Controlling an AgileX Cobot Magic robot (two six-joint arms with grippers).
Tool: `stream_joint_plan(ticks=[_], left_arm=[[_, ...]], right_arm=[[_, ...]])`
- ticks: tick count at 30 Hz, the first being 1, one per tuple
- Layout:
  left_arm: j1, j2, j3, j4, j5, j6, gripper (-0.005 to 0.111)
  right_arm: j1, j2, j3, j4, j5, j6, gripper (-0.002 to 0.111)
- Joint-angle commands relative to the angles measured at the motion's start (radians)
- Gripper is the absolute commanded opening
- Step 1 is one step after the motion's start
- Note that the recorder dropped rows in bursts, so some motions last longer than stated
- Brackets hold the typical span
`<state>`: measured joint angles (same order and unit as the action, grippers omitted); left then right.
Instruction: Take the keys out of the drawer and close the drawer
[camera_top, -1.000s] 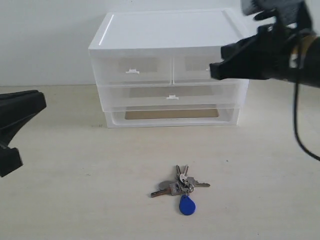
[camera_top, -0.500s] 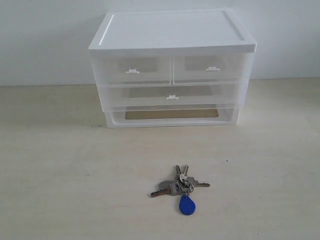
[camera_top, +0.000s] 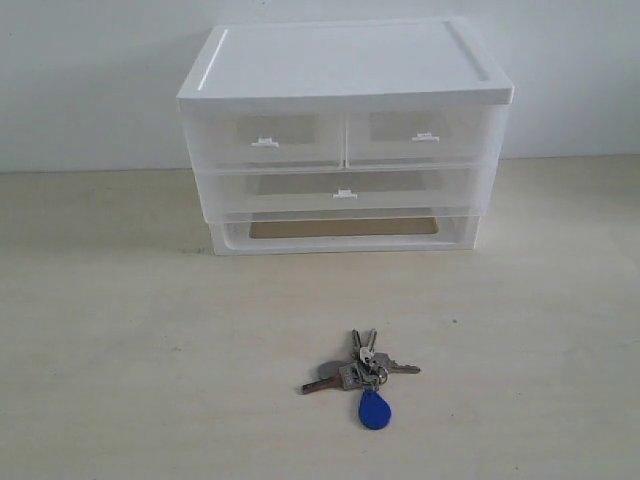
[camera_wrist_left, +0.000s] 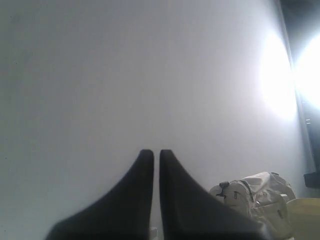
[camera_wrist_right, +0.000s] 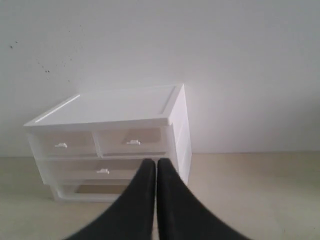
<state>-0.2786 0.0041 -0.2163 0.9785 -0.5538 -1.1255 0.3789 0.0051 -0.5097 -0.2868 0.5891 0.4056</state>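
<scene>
The keys (camera_top: 361, 376), a silver bunch with a blue fob, lie on the table in front of the unit. The wide translucent drawer (camera_top: 345, 191) with its small centre tab sits flush in the white-topped unit (camera_top: 340, 60); it also shows in the right wrist view (camera_wrist_right: 85, 170). Neither gripper appears in the exterior view. My left gripper (camera_wrist_left: 156, 152) is shut with nothing in it and faces a plain wall. My right gripper (camera_wrist_right: 156, 161) is shut and empty, held off from the unit's right front.
Two half-width drawers (camera_top: 265, 140) (camera_top: 422, 135) sit above the wide one. Below it is an open bottom bay (camera_top: 340, 230). A pale bag (camera_wrist_left: 255, 197) lies at the edge of the left wrist view.
A second ago the left arm showed at the left edge and the right arm at the upper right of the exterior view. Both have left that view. Keys and drawer unmoved.
</scene>
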Motion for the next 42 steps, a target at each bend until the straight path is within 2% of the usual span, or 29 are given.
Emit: stream_joint_plan(ticks=[1, 6, 10, 21, 26, 28, 33, 35, 38, 42], left_arm=[[0.001, -0.004, 0.003, 0.007, 0.015, -0.012, 0.004], [0.001, -0.004, 0.003, 0.007, 0.012, -0.012, 0.004], [0.001, -0.004, 0.003, 0.007, 0.012, -0.012, 0.004], [0.001, -0.004, 0.003, 0.007, 0.012, -0.012, 0.004], [0.001, -0.004, 0.005, -0.009, 0.035, 0.05, 0.004], [0.001, -0.004, 0.009, -0.13, 0.063, 0.147, 0.004], [0.001, -0.004, 0.075, -0.687, 0.236, 0.481, 0.004], [0.001, -0.004, 0.096, -0.804, 0.317, 0.655, 0.004], [0.002, -0.004, 0.127, -0.86, 0.381, 0.803, 0.004], [0.027, -0.004, 0.159, -0.863, 0.399, 0.903, 0.004]], right_arm=[[0.003, -0.005, -0.007, 0.008, 0.054, -0.012, 0.0], [0.003, -0.005, -0.007, 0.013, 0.108, 0.033, 0.0], [0.003, -0.005, -0.007, 0.081, 0.127, 0.147, 0.0], [0.003, -0.005, -0.007, 0.081, 0.125, 0.147, 0.0], [0.003, -0.005, -0.007, 0.081, 0.125, 0.147, 0.0], [0.003, -0.005, -0.007, 0.081, 0.125, 0.145, 0.0], [0.003, -0.005, -0.007, 0.081, 0.125, 0.146, 0.0], [0.003, -0.005, -0.007, 0.081, 0.125, 0.146, 0.0], [0.003, -0.005, -0.007, 0.081, 0.125, 0.146, 0.0], [0.003, -0.005, -0.007, 0.081, 0.125, 0.146, 0.0]])
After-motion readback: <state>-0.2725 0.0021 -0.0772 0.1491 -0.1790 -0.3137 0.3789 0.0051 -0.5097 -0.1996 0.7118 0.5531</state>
